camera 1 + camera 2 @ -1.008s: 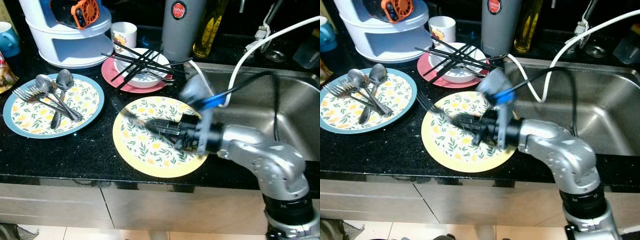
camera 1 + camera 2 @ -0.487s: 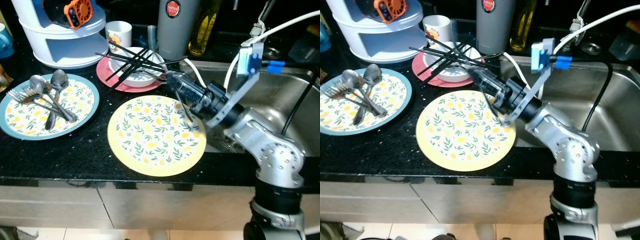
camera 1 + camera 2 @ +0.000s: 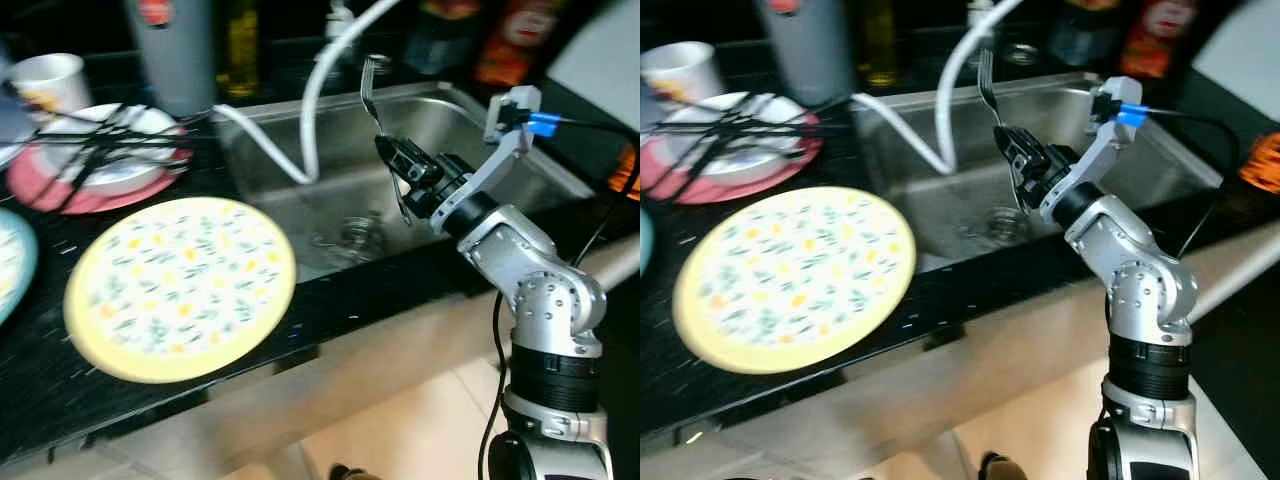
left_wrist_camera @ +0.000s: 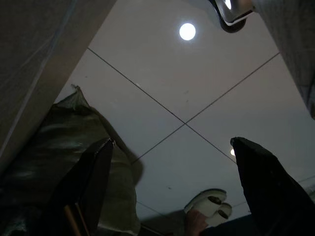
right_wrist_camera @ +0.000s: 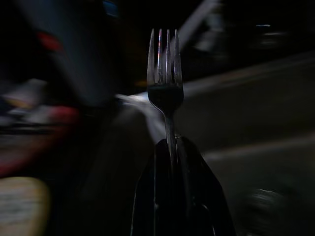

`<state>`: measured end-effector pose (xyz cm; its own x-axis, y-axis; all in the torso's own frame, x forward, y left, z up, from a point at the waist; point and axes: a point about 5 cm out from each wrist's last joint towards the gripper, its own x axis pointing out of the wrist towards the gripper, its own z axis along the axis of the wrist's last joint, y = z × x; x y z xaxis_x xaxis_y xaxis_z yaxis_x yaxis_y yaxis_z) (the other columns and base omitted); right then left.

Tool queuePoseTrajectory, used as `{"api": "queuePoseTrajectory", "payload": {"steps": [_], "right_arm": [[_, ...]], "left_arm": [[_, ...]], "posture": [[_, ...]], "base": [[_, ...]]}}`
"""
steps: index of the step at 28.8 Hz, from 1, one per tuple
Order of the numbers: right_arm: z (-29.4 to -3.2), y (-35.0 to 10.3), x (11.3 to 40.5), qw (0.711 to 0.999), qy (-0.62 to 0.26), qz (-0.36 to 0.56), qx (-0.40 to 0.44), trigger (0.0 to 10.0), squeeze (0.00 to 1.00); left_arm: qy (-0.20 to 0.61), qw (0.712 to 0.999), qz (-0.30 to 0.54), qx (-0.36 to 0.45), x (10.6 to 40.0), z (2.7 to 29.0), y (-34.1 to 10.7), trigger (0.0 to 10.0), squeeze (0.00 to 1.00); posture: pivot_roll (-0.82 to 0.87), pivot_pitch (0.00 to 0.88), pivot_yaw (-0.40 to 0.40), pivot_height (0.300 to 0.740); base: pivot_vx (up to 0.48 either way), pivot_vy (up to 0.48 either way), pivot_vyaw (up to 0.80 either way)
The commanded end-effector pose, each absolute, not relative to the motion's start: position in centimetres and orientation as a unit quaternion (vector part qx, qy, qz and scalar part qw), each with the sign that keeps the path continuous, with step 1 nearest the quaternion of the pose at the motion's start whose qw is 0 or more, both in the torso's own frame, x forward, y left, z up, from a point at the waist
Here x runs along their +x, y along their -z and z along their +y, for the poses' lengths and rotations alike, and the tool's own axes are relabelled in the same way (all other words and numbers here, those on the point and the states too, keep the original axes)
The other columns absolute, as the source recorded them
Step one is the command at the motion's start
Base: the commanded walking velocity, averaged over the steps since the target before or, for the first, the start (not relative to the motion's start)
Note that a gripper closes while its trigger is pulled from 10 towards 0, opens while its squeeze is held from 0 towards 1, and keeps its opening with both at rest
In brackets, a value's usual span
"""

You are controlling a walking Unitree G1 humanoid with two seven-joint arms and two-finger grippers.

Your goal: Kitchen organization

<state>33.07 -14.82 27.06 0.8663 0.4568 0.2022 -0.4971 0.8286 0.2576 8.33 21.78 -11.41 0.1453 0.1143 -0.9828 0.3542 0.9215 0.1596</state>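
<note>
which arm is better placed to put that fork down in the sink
Right. The right gripper is shut on the fork, holding it tines-up over the sink. The left gripper hangs open high above the floor.

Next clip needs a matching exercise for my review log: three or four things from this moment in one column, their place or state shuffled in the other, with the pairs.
Things:
1. fork
2. yellow plate
3. white bowl
4. left gripper

Places or states:
A. lies bare on the black counter
B. open, hanging above the tiled floor
C. held tines up by the right gripper over the sink
D. on the pink plate, black chopsticks across it

Pairs: 1-C, 2-A, 3-D, 4-B
</note>
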Motion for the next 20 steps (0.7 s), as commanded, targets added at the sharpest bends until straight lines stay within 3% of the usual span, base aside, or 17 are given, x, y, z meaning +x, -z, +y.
{"api": "queuePoseTrajectory", "payload": {"steps": [1,9,12,20], "right_arm": [[-13.3,-27.2,34.3,0.961,-0.244,-0.062,0.112,10.0,0.0],[-13.3,-28.3,37.7,0.982,-0.177,-0.058,0.039,10.0,0.0],[-13.2,-29.4,39.6,0.986,-0.148,-0.043,-0.057,10.0,0.0],[-14.0,-29.2,41.8,0.973,-0.098,0.018,-0.209,10.0,0.0]], "left_arm": [[0.092,0.731,0.652,0.177,7.8,20.9,11.7,10.0,0.0],[0.096,0.724,0.661,0.171,6.8,20.5,11.9,10.0,0.0],[0.098,0.711,0.676,0.167,5.1,20.8,12.1,10.0,0.0],[0.092,0.698,0.692,0.158,2.7,21.7,12.2,10.0,0.0]], "posture": [[0.05,0.139,-0.06,0.74],[0.06,0.184,-0.07,0.74],[0.06,0.22,-0.083,0.74],[0.07,0.292,-0.105,0.74]], "base": [[0.0,0.0,0.0],[0.0,0.0,0.0],[0.0,0.0,0.0],[0.0,0.0,0.0]]}}
